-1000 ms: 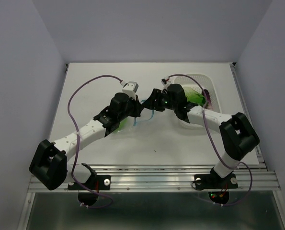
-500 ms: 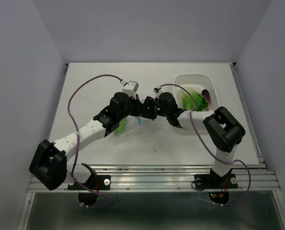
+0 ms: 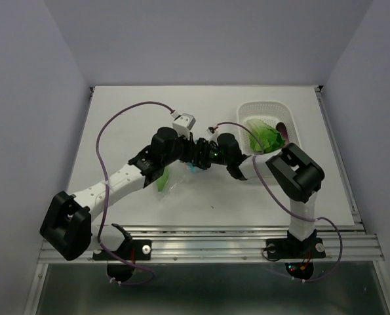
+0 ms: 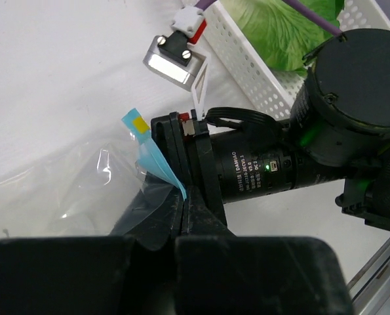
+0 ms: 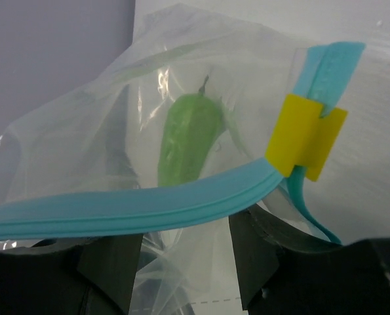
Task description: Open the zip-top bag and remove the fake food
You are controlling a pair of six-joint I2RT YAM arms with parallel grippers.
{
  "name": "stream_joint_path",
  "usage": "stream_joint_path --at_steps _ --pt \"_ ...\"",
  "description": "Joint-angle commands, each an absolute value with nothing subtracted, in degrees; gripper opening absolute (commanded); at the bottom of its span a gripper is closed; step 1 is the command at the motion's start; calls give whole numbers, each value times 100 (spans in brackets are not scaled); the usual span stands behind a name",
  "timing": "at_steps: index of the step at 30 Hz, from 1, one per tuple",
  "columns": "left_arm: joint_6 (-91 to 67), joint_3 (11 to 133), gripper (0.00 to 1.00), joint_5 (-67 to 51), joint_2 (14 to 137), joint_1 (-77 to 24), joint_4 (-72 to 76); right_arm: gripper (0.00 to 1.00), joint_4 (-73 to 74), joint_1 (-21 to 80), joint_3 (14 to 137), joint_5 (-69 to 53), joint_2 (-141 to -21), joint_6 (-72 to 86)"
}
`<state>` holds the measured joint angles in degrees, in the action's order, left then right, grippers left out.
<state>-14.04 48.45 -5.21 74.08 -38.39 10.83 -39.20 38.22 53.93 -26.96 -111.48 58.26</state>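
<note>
Zip-top bag (image 3: 172, 176) lies near mid-desk (image 3: 129, 118), mouth turned toward 3 o'clock. Its teal zip strip (image 5: 149, 207) runs across the right wrist view, with the yellow slider (image 5: 305, 134) at the strip's 3 o'clock end. One green fake-food piece (image 5: 187, 139) sits inside, behind the film.

Step in hand, as I judge it: getting the mouth apart.
- The right side should bite one lip only, close behind the strip and away from the slider.
- It should then draw toward 3 o'clock while the left holds firm.
- Pull slow, because the film is slick and may slide out or carry the whole bag along.

Left end effector (image 4: 185, 200): jaws together, pinching bag film just below the strip.

Right end effector (image 5: 185, 244): jaws apart, film and strip lying across the gap. No grip on anything that I can see.

The two tips nearly meet nose to nose over the mouth.

Left arm (image 3: 113, 184) reaches in from 7 o'clock, stretched low with the wrist over the bag. Right arm (image 3: 293, 174) is folded tight, elbow high at 4 o'clock and forearm doubling back toward 9 o'clock.

White basket (image 3: 247, 108) sits at 2 o'clock of the bag and holds the cabbage piece (image 3: 265, 138) and the purple piece (image 3: 282, 128).
</note>
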Motion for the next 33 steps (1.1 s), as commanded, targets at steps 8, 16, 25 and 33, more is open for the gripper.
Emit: stream_joint_path --at_steps 8,16,25,33 --pt "-27 5502 0 -1222 7497 -3990 905 56 -3676 4087 5431 -3218 -11365 4959" --pt "510 5915 0 -1020 7585 -4219 580 51 -3472 4140 5292 -3191 -11356 4930" --pt "220 5503 0 -835 7550 -4228 659 19 -2973 4140 4773 -2436 -10249 4580" --pt "-439 4589 0 -1142 7023 -4228 1300 16 -2012 4140 4641 -1784 -9326 4359"
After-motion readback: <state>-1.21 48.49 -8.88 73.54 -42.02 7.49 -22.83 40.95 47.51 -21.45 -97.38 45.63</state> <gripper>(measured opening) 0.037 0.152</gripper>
